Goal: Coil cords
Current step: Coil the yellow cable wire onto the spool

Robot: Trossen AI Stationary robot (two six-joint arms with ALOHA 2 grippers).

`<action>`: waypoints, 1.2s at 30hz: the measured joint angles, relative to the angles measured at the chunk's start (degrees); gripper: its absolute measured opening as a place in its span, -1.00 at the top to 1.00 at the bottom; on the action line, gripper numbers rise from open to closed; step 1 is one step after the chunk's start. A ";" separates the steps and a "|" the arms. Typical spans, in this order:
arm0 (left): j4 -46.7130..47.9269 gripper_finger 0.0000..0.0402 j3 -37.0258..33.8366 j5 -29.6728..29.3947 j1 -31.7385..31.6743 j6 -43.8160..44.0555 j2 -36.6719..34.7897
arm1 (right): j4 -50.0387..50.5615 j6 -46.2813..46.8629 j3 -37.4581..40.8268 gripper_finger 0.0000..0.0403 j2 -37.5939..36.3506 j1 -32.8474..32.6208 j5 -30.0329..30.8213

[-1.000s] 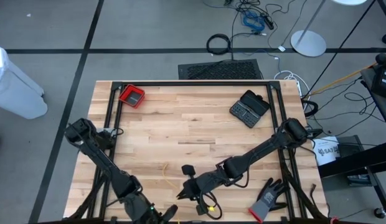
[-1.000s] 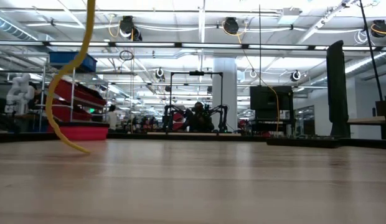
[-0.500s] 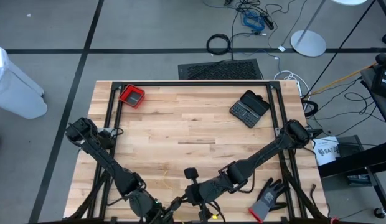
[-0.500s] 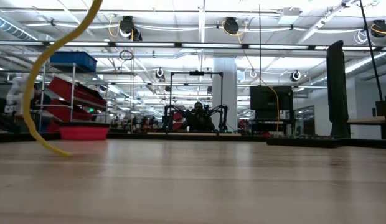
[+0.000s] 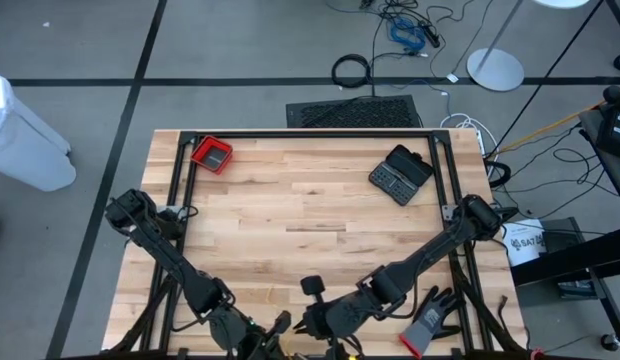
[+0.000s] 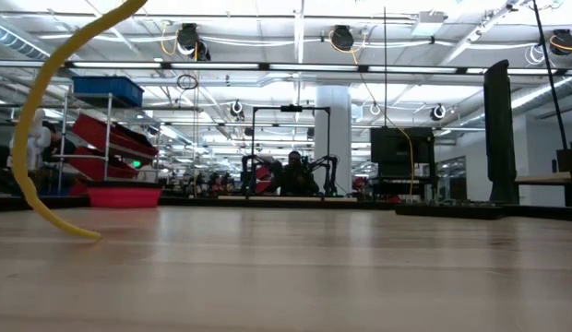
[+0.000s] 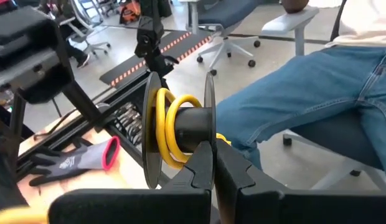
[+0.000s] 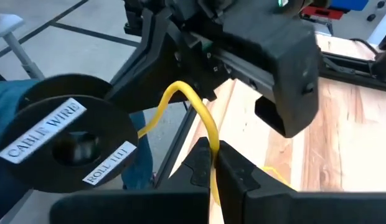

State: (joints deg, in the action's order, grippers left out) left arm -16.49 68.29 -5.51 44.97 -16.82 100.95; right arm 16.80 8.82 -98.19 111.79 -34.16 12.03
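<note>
Wood table [image 5: 310, 210], both grippers at bottom centre of the high view, on the yellow cord.
Left gripper [image 7: 213, 163] is clamped on a black spool [image 7: 180, 127] wound with yellow cord [image 7: 168, 124]. Right gripper [image 8: 211, 163] is pinched tight on the same cord just beside the spool. Low view: cord's free end arcs down at left, tip touching the table.

White labels on the black spool [image 8: 68, 146], lower left of the right wrist view, read "CABLE WIRE" and "ROLL 1LU" or thereabouts; the second one is hard to make out.
</note>
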 joint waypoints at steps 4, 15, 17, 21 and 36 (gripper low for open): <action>2.93 0.99 -0.01 -2.24 0.00 0.10 -0.04 | 0.17 0.06 0.00 1.00 -0.60 -0.33 0.11; 6.50 0.99 -0.04 -9.15 0.00 2.85 -1.82 | 5.61 -0.13 -4.43 1.00 -0.90 -2.72 0.33; 7.90 0.99 -0.04 -9.91 0.00 4.29 -2.71 | 7.20 -0.11 -5.94 1.00 -0.88 -3.73 0.40; 9.75 0.99 -0.04 -10.97 0.29 4.57 -4.03 | 10.41 -0.10 -7.95 1.00 -0.89 -5.76 3.93; 16.20 0.99 -0.04 -23.36 4.12 6.01 -8.65 | 18.08 3.74 -11.91 1.00 -0.81 -9.60 7.61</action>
State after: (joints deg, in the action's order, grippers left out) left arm -0.30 68.25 -28.86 49.09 -10.81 92.30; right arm 34.87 12.56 -110.10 110.98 -43.77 19.64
